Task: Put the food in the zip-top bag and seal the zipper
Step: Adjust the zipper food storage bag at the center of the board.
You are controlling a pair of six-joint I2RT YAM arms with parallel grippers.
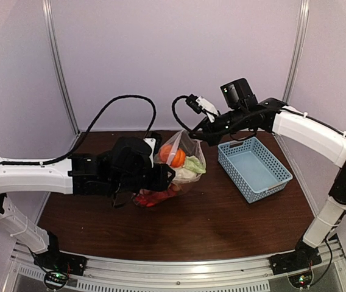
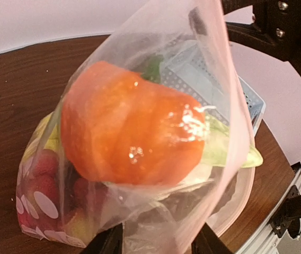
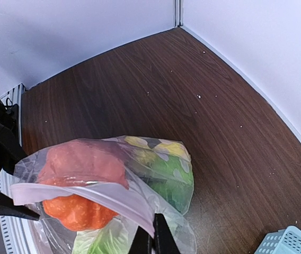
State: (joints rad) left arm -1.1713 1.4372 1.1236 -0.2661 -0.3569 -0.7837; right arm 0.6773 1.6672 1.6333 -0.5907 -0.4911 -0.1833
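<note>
The zip-top bag is standing in the middle of the table, just left of the blue basket, and it's looking pretty full. The orange pumpkin is sitting on top, the greens are pressing against the side, and the red pieces are lying at the bottom.

The right gripper is reaching in from behind and pinching the bag's top edge, fingers tight together on the plastic, so it's basically holding the mouth up.

The left gripper is coming in low from the left side. Its fingers are standing partway apart with some loose bag film between them, and they aren't clamping anything that I can see.

The bit that matters: the zipper is running as a pale band from the right gripper's pinch across over the pumpkin toward the left arm, so its long axis is pointing from one gripper to the other. The free end is lying between the left fingers, and the left arm is the nearer one to it. My guess is the sealing is waiting on the left side closing on that strip, and the bulging pumpkin might be getting in the way.
</note>
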